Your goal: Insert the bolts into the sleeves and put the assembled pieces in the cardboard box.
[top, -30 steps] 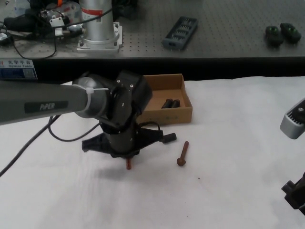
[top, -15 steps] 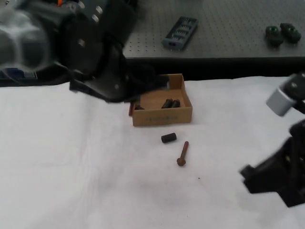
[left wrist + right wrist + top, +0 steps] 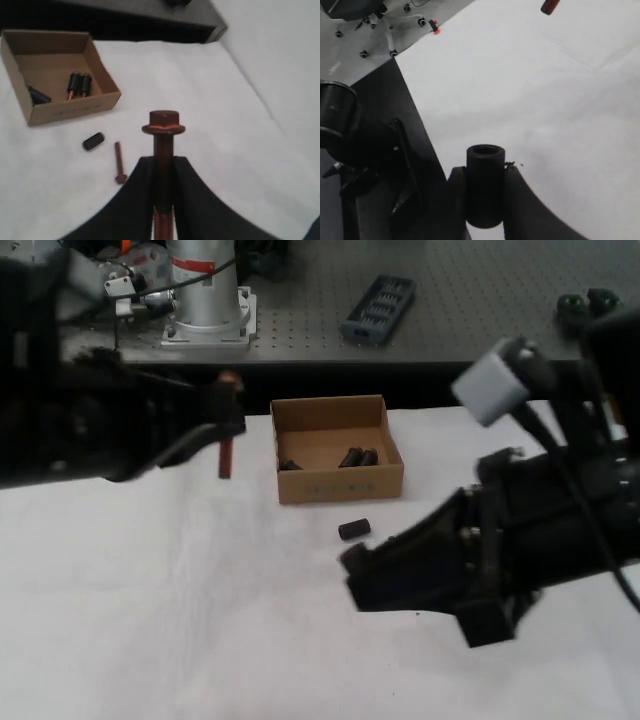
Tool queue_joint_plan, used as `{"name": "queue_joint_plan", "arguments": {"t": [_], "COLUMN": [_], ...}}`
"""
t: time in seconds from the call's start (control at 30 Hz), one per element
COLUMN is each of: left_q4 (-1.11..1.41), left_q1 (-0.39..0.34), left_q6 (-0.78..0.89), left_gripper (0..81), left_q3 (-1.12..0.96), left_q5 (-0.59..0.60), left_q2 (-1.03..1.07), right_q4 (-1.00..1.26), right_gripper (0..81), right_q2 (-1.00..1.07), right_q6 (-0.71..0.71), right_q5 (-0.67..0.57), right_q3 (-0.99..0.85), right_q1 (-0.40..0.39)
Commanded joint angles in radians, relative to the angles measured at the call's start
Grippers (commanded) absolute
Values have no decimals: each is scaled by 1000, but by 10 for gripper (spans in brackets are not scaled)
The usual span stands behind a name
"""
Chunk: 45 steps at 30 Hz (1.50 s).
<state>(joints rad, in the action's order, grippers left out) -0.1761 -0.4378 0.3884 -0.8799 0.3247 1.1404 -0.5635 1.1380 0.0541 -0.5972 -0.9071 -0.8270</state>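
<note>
High view: left arm (image 3: 100,430) sat left of the cardboard box (image 3: 340,485), with the held bolt (image 3: 225,455) hanging near the box's left wall. Right arm (image 3: 500,540) was in front and right of the box. Loose sleeve (image 3: 353,530) lay just in front of the box, and assembled pieces (image 3: 358,457) lay inside it. White cloth (image 3: 150,620) covered the bench. Behind the box were a perforated table (image 3: 450,300), a metal post (image 3: 205,280) and a ridged tray (image 3: 378,305). Left wrist view: left gripper (image 3: 163,172) was pinched tight on the held bolt's shank, head up. Loose bolt (image 3: 119,162) lay beside the loose sleeve, in front of the box. Right wrist view: right gripper (image 3: 485,192) was clamped on the held sleeve (image 3: 485,185), bore facing up and off the cloth. Judged step: mating. The next move needs the bolt tip lined up with the bore, then pushed straight in.
</note>
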Motion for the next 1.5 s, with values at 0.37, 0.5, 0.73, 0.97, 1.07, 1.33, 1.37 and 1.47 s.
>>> {"name": "queue_joint_plan", "arguments": {"t": [0.37, 0.5, 0.73, 0.97, 1.07, 1.33, 1.37, 1.47], "left_q4": [219, 227, 227, 227, 227, 214, 214, 214], "left_q1": [66, 66, 66, 66, 66, 66, 66, 66], "left_q6": [120, 136, 161, 158, 154, 151, 151, 160], "left_gripper": [6, 6, 6, 6, 6, 6, 6, 6], "left_q3": [75, 75, 75, 75, 79, 105, 105, 105], "left_q5": [317, 339, 339, 339, 337, 335, 335, 335], "left_q2": [-170, -170, -184, -217, -218, -218, -218, -218], "right_q4": [453, 467, 467, 467, 467, 523, 527, 529], "right_gripper": [28, 28, 28, 28, 28, 28, 28, 28], "right_q2": [125, 131, 134, 134, 134, 134, 134, 134], "right_q6": [270, 287, 287, 283, 283, 302, 306, 306], "right_q5": [-67, -62, -19, -11, -11, -18, -19, -18], "right_q3": [-4, -4, -4, -4, -4, -6, -6, -6], "right_q1": [-61, -61, -61, -55, -54, -54, -54, -54]}}
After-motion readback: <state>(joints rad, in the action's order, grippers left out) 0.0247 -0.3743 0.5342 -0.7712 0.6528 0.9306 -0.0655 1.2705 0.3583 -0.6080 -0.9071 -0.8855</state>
